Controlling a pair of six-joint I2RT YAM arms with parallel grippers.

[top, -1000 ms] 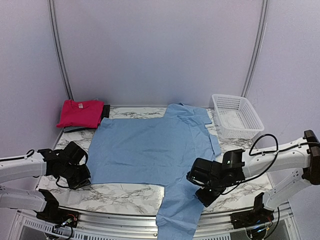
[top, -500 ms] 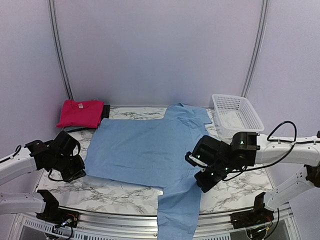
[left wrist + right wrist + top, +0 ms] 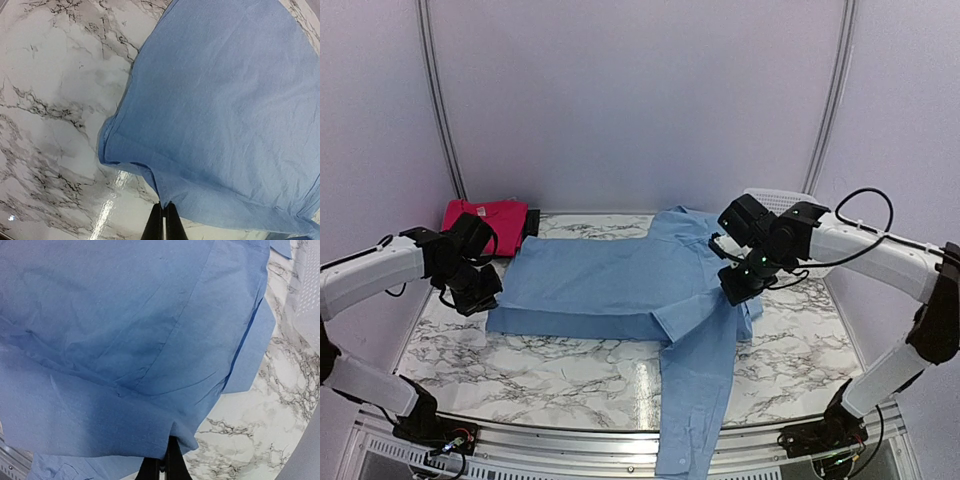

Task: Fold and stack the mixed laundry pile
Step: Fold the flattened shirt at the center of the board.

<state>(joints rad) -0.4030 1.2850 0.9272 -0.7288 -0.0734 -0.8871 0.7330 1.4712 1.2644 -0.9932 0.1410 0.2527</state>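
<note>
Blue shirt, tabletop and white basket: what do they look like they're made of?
The blue shirt: thin woven cloth, probably cotton or a blend, matte; it creases softly and hangs limp over the near edge. The tabletop: marble look, grey veins on white, glossy with glare; real stone or laminate, cannot tell. The basket: white moulded plastic, judging by its perforated wall.

plain light blue shirt [image 3: 610, 285], bright pink-red t-shirt [image 3: 485, 215], near-black garment [image 3: 531, 220] at its edge, white marble table [image 3: 540, 370] with grey and black veining, white basket [image 3: 307, 290] with a fine grid of holes, pale lilac walls [image 3: 640, 100], white left arm [image 3: 365, 278] and right arm [image 3: 870, 250] with black wrists
</note>
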